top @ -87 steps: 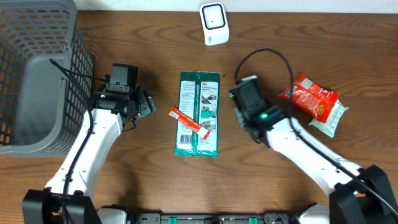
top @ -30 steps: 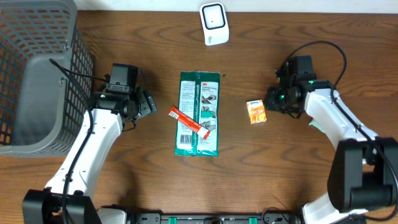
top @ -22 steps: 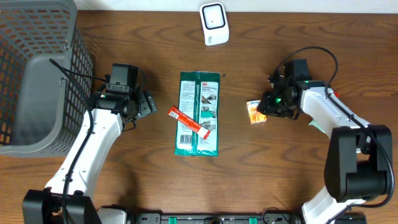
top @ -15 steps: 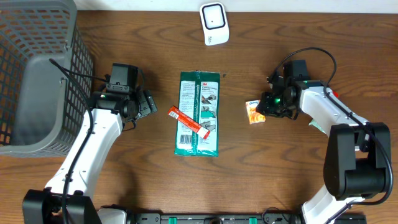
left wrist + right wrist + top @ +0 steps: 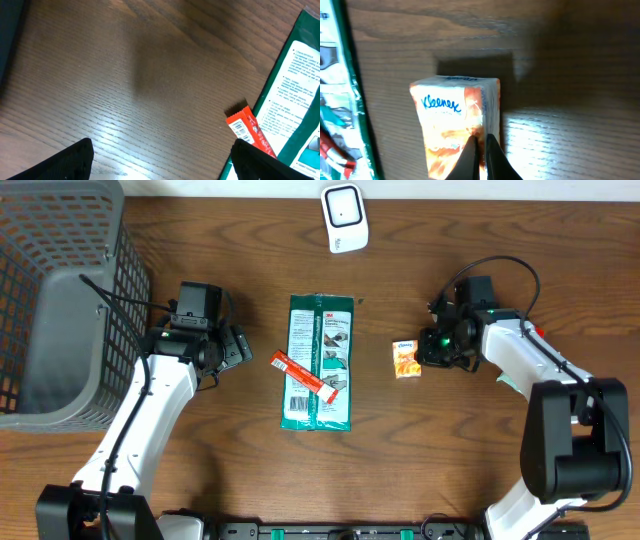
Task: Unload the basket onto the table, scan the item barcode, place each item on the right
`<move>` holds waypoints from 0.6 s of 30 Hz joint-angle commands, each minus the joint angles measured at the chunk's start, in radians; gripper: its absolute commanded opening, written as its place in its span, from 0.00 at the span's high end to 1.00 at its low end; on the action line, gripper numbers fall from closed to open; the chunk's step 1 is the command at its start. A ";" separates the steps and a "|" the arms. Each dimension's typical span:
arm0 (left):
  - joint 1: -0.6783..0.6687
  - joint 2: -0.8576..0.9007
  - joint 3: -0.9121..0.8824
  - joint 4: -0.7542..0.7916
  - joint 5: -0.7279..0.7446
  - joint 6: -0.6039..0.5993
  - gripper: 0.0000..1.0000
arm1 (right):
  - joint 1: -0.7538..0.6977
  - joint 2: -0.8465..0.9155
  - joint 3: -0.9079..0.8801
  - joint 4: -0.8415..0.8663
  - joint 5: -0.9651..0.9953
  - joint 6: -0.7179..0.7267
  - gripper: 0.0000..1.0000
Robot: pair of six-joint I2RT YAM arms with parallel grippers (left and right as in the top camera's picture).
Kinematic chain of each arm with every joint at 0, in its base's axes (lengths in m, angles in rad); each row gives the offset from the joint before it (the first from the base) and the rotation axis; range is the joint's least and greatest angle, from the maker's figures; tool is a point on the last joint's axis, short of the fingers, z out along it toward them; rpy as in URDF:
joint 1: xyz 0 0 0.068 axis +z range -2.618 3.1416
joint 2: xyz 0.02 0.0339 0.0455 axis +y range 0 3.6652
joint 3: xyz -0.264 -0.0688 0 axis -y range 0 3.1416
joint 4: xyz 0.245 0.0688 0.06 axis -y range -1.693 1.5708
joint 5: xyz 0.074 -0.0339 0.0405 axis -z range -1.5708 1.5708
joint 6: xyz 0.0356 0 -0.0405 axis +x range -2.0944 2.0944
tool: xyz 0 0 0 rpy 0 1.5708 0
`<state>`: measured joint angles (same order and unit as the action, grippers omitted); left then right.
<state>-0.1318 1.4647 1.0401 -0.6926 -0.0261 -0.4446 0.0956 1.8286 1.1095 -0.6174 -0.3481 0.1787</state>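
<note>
A small orange Kleenex tissue pack (image 5: 405,358) lies on the wooden table, right of centre. My right gripper (image 5: 424,350) is at its right edge. In the right wrist view the tissue pack (image 5: 452,115) fills the middle, and the right gripper (image 5: 481,144) is shut, pinching the pack's wrapper near its right side. The white barcode scanner (image 5: 344,218) stands at the back edge of the table. My left gripper (image 5: 236,346) rests left of centre, and in the left wrist view the left gripper (image 5: 160,165) is open over bare wood.
A long green 3M packet (image 5: 320,362) lies in the middle with a red bar (image 5: 302,373) across its left edge. A grey plastic basket (image 5: 60,300) fills the far left. The red bar (image 5: 250,135) is close to my left gripper's right finger.
My right gripper has come in from the right, closed on the tissue pack's edge, and nudged the pack slightly left. The left arm has not moved.
</note>
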 commanded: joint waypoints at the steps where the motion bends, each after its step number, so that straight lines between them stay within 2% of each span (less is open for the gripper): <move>1: 0.003 0.005 0.011 -0.002 -0.008 -0.002 0.11 | 0.055 -0.111 0.002 -0.003 0.110 0.000 0.99; 7: 0.003 0.005 0.011 -0.002 -0.008 -0.002 0.11 | 0.251 -0.224 0.002 -0.008 0.455 0.000 0.99; 13: 0.003 0.005 0.011 -0.002 -0.008 -0.002 0.11 | 0.470 -0.209 0.001 -0.030 0.858 0.035 0.99; 15: 0.003 0.005 0.011 -0.002 -0.008 -0.002 0.11 | 0.496 -0.207 0.001 -0.031 0.922 0.109 0.89; 18: 0.003 0.005 0.011 -0.002 -0.008 -0.002 0.12 | 0.455 -0.215 0.003 -0.027 0.781 0.153 0.72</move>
<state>-0.1318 1.4647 1.0401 -0.6926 -0.0261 -0.4446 0.5880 1.6165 1.1099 -0.6460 0.3943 0.2501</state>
